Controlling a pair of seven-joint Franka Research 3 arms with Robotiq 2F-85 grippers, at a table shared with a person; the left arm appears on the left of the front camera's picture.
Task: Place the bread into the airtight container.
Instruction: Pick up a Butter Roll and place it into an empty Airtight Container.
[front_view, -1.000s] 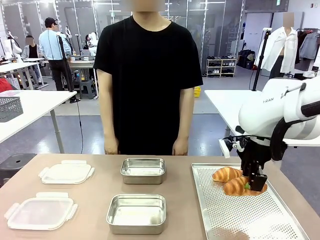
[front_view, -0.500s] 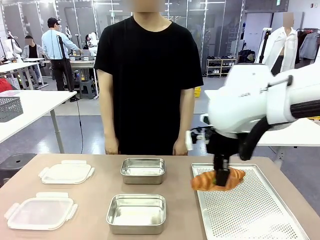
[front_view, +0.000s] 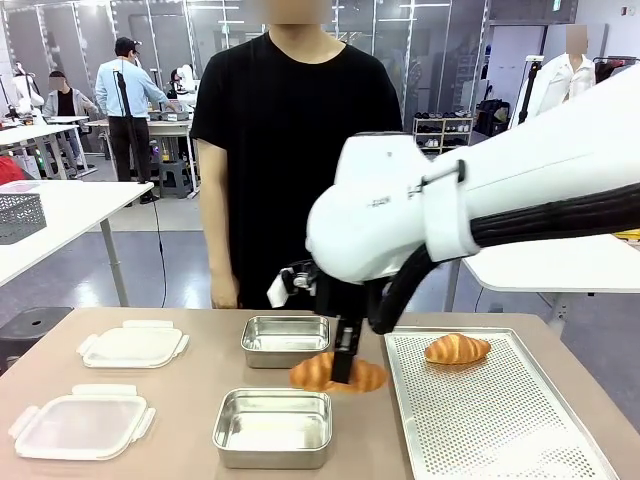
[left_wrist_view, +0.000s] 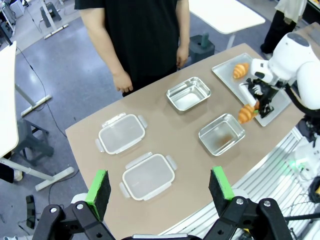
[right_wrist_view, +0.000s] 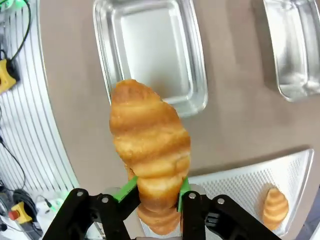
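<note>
Beige table (front_view: 190, 400), right claw (front_view: 343, 372) pinching a croissant (front_view: 310, 373) at 2 o'clock of the near steel container (front_view: 270, 458), left claw (left_wrist_view: 160, 185) spread wide, empty

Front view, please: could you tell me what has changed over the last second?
The right gripper lifted one croissant off the tray and carried it leftward, to the edge of the near container. The other croissant, the far container and the lids stayed put.

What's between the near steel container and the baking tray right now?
The croissant, held in the right gripper, hangs over bare table between the near container and the tray; the left wrist view shows this best.
</note>
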